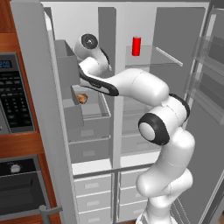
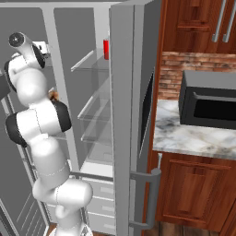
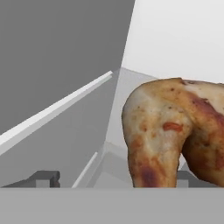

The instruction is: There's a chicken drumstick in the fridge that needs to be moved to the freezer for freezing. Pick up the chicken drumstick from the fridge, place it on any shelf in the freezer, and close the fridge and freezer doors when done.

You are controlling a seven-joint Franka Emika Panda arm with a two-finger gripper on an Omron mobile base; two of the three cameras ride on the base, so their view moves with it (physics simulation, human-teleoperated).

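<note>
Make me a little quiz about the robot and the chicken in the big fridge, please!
1. True or false: the chicken drumstick lies in the left section of the unit.
2. What colour is the can on the upper shelf?
3. The gripper is: A) open, B) clamped on the can.

Key: 1 true. 2 red. 3 A, its finger tips stand wide apart, the right one partly hidden by the drumstick.
</note>
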